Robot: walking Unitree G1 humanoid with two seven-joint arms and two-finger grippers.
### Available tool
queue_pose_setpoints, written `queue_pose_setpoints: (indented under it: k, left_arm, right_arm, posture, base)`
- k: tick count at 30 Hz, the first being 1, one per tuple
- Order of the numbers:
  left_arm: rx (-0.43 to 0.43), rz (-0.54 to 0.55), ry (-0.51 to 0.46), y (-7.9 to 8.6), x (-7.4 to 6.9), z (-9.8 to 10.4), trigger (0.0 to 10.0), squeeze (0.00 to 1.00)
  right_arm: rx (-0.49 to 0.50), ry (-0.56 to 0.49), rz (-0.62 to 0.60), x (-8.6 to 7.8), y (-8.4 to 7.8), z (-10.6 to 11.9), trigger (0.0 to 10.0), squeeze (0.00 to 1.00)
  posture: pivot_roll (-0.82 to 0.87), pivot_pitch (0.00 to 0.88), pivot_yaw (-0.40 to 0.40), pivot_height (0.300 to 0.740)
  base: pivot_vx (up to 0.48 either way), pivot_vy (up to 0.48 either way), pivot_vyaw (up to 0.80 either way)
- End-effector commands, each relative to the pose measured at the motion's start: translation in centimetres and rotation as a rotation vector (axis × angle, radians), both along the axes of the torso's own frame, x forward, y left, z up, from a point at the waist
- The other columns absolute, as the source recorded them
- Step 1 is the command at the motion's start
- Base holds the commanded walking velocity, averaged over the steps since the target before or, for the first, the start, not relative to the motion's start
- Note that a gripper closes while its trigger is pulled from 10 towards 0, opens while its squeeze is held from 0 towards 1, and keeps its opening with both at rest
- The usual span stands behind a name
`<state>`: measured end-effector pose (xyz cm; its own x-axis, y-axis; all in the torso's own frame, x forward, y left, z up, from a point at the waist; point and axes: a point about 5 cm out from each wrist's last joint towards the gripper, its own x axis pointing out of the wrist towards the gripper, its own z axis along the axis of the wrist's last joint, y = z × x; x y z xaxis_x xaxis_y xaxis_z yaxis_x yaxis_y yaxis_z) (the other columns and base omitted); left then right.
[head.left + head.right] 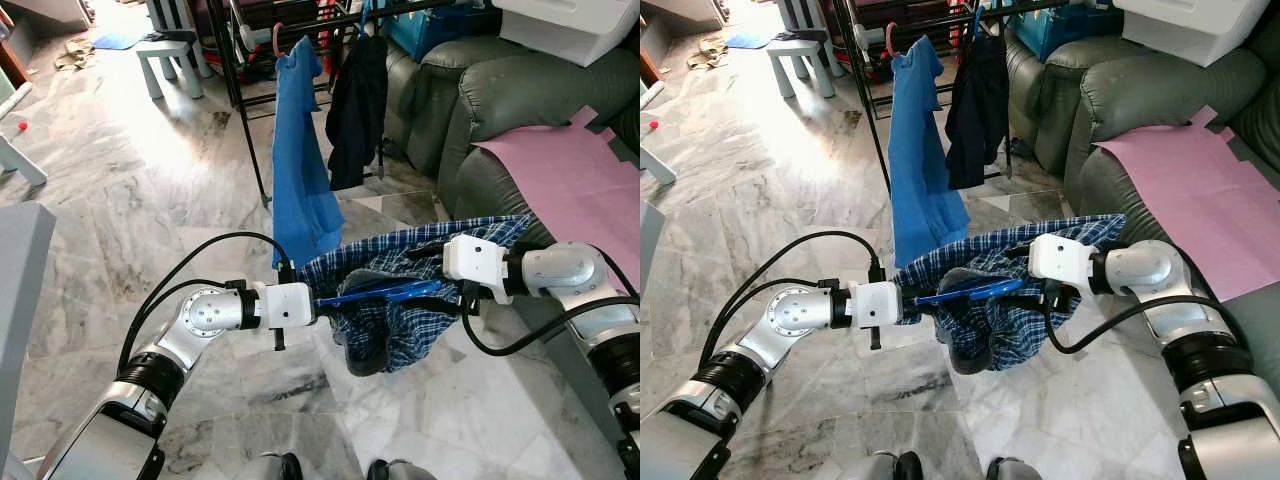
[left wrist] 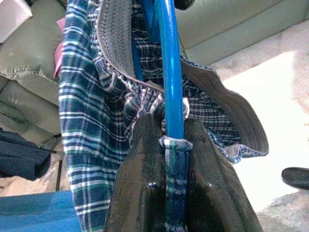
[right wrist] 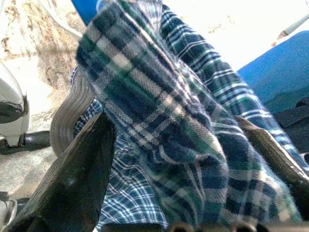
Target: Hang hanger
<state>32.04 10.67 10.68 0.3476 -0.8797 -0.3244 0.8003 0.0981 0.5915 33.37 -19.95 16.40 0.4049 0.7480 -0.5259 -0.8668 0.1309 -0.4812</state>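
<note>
We pinch the stiff, light blue hanger (image 1: 380,292) in our left gripper (image 2: 169,145) while the right gripper (image 3: 193,145) is open around the limp plaid garment (image 1: 400,320).

We see bright daylight glaring off the floor (image 1: 150,190) from the top left; wrist views are overexposed and soft up close.

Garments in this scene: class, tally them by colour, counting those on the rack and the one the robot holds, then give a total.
Blue shirt on the rack: 1
Black garment on the rack: 1
Blue plaid garment on the blue hanger, held by left gripper: 1
Total: 3
</note>
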Motion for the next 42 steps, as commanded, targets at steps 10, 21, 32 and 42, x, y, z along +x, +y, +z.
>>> queue_pose_setpoints:
  k: [10,21,32,42]
  left_arm:
    - [0.031,-0.025,-0.001,0.1,-0.2,-0.2,0.0,0.0]
    - [0.034,-0.023,-0.003,0.2,-0.2,-0.2,0.0,0.0]
    - [0.034,-0.023,-0.003,0.2,-0.2,-0.2,0.0,0.0]
    - [0.002,0.087,0.007,0.3,0.6,-0.3,0.0,0.0]
  right_arm:
    - [-0.033,-0.01,0.04,0.0,0.3,0.3,0.0,0.0]
    - [-0.033,-0.022,0.04,0.1,0.3,0.3,0.0,0.0]
    - [-0.033,-0.022,0.04,0.1,0.3,0.3,0.0,0.0]
    - [0.089,-0.161,-0.124,0.3,1.8,-0.3,10.0,1.0]
  posture:
    - [-0.11,0.107,0.036,0.74]
    - [-0.11,0.107,0.036,0.74]
    - [-0.11,0.107,0.036,0.74]
    - [-0.12,0.105,0.043,0.74]
  base:
    - [0.0,0.0,0.0]
    - [0.0,0.0,0.0]
    - [0.0,0.0,0.0]
    - [0.0,0.0,0.0]
